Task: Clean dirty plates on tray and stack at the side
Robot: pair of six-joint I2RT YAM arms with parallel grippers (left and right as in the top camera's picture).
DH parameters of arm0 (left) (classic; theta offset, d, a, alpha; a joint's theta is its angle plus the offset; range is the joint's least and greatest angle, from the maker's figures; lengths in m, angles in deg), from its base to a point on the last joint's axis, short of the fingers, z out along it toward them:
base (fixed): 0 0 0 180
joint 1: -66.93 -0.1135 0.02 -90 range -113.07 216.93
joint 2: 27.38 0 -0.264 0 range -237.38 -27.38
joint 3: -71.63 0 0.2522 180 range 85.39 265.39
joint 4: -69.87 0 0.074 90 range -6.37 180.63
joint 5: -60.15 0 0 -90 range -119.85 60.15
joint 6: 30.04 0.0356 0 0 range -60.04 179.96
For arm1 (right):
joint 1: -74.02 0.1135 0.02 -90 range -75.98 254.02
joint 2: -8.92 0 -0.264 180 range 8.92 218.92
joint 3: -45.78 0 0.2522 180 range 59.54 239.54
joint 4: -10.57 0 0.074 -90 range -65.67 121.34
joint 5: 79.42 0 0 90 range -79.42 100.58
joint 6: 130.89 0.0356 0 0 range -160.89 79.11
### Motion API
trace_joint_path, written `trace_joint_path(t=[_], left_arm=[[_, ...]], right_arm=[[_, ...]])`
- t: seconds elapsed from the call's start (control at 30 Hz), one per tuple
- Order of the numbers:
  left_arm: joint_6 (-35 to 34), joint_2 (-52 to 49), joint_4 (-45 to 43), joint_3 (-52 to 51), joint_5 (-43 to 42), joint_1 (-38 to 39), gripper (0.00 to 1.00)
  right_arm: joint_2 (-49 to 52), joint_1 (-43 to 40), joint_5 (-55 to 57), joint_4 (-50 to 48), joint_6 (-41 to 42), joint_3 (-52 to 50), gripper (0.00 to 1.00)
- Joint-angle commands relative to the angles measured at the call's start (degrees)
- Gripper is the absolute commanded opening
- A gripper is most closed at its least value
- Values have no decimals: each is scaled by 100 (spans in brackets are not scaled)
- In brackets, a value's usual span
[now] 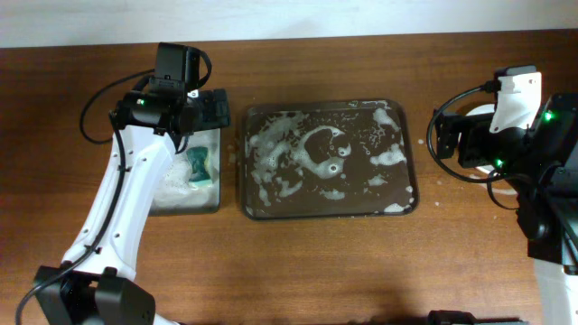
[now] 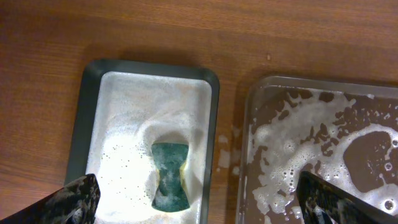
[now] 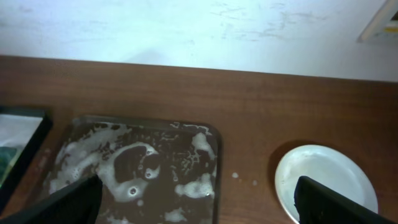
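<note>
The dark brown tray (image 1: 397, 194) sits mid-table, covered in white foam, with no plate on it. It also shows in the left wrist view (image 2: 367, 155) and the right wrist view (image 3: 186, 168). A white plate (image 3: 326, 180) lies on the table right of the tray; I cannot tell whether more lie under it. In the overhead view the right arm hides it. My left gripper (image 1: 212, 108) (image 2: 199, 177) is open and empty above the black tub. My right gripper (image 1: 447, 135) (image 3: 196, 186) is open and empty, between the tray's right edge and the plate.
A black tub (image 1: 215, 203) (image 2: 81, 124) full of foam stands left of the tray, with a green and yellow sponge (image 1: 200, 169) (image 2: 170, 177) lying in it. A pale wall (image 3: 186, 25) bounds the table's far edge. Foam drops dot the wood near the plate.
</note>
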Motion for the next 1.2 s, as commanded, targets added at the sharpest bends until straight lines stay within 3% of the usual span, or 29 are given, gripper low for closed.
trace_joint_path(t=[0.0, 0.1, 0.27, 0.43, 0.57, 0.8, 1.17], left_arm=[[-52, -39, -11, 0, -39, -20, 99], [-52, -39, -11, 0, -39, -20, 99], [-52, -39, -11, 0, -39, -20, 99], [-52, -39, -11, 0, -39, -20, 99], [-52, -39, -11, 0, -39, -20, 99], [-52, -39, -9, 0, -39, -9, 99], [-52, -39, -11, 0, -39, -9, 99]], right_arm=[[-9, 39, -166, -7, -361, -20, 98], [-170, 210, -68, -177, -413, -341, 98], [-1193, 527, 179, -2031, -398, -2326, 98], [-2922, 525, -61, -3982, -398, -4946, 98], [-4343, 525, -142, -4752, -188, -6430, 99], [-5836, 525, -205, -4841, -55, -7606, 98], [-6210, 525, -678, -4638, -55, -7987, 98]])
